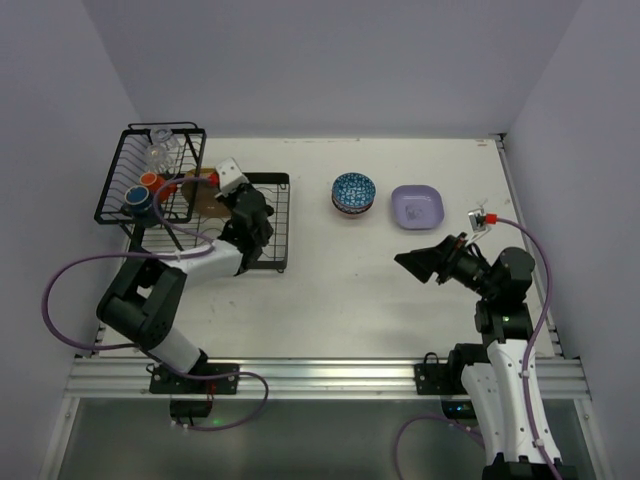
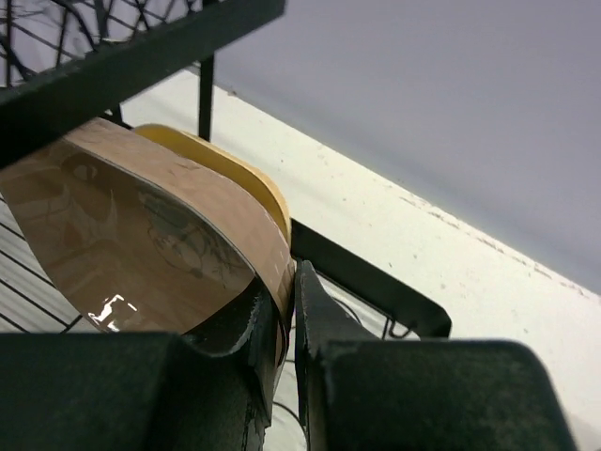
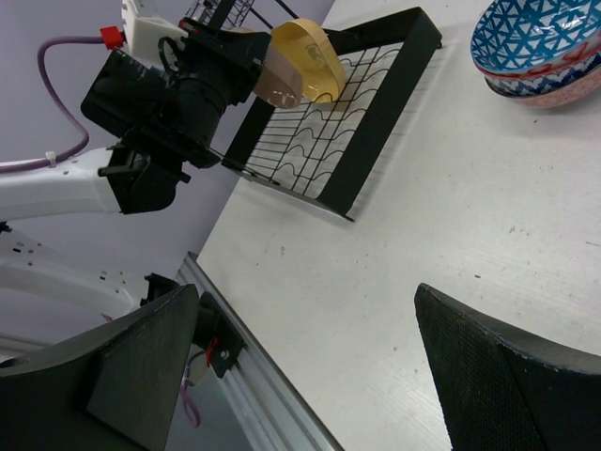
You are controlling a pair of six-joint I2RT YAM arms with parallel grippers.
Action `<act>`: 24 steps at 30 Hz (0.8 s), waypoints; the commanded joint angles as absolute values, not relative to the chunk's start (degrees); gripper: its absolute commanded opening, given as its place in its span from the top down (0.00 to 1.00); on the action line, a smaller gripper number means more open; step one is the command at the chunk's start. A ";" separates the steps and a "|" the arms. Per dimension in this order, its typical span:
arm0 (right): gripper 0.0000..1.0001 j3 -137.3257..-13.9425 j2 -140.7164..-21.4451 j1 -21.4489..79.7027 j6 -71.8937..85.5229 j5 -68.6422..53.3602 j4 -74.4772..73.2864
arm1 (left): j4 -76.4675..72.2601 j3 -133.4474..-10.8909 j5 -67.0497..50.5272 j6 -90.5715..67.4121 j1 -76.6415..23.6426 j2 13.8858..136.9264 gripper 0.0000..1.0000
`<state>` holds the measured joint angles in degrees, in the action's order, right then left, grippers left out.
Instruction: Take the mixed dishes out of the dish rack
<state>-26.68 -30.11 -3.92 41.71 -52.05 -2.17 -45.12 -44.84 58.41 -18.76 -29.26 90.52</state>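
- While the left gripper (image 2: 289, 282) stands nearly closed, its two jaws pinch the rim of the tan plate (image 2: 141, 235), one finger on each face; we read this as a firm hold on the plate's edge.
- Taking the overhead view as our dial, with twelve o'clock away from the arm bases, the tan plate lies at about nine o'clock from the left gripper. It is held up above the curved dividers of the flat slotted tray (image 1: 275, 225) of the dish rack (image 3: 385, 122).
- Just behind the tan plate, on its far side from the fingers, a yellow plate (image 2: 244, 174) stands in the tray, very close; whether the two touch we cannot tell.
- We judge that the coming move turns on this: held by its edge, the plate is already up out of its slot. Now it should swing toward four o'clock onto the bare table (image 1: 350, 300); a low swing could drag the yellow plate along.
- At nine o'clock of the tray, the raised basket (image 1: 112, 190) holds the orange mug (image 1: 148, 180), the dark mug (image 1: 137, 200) and clear glasses (image 1: 158, 155).
- Out of the rack, stacked patterned bowls (image 1: 353, 192) sit at twelve o'clock of the table and a lavender plate (image 1: 417, 206) at one o'clock.
- Our right gripper (image 3: 305, 310) hangs wide open and empty at four o'clock, well apart from the rack, so the left arm is clearly the nearer.
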 commanded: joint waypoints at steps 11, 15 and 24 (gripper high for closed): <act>0.01 -34.09 -30.24 -4.04 39.29 -42.46 -10.89 | -33.95 -47.54 27.04 -5.99 -45.08 81.49 1.00; 0.01 -35.94 -28.83 -4.04 40.78 -39.21 -12.13 | -19.82 -51.31 15.49 -0.27 -53.06 77.44 1.00; 0.07 -44.03 -36.99 -2.39 30.07 -35.59 -22.32 | 19.14 -53.35 16.68 9.40 -80.14 69.18 1.00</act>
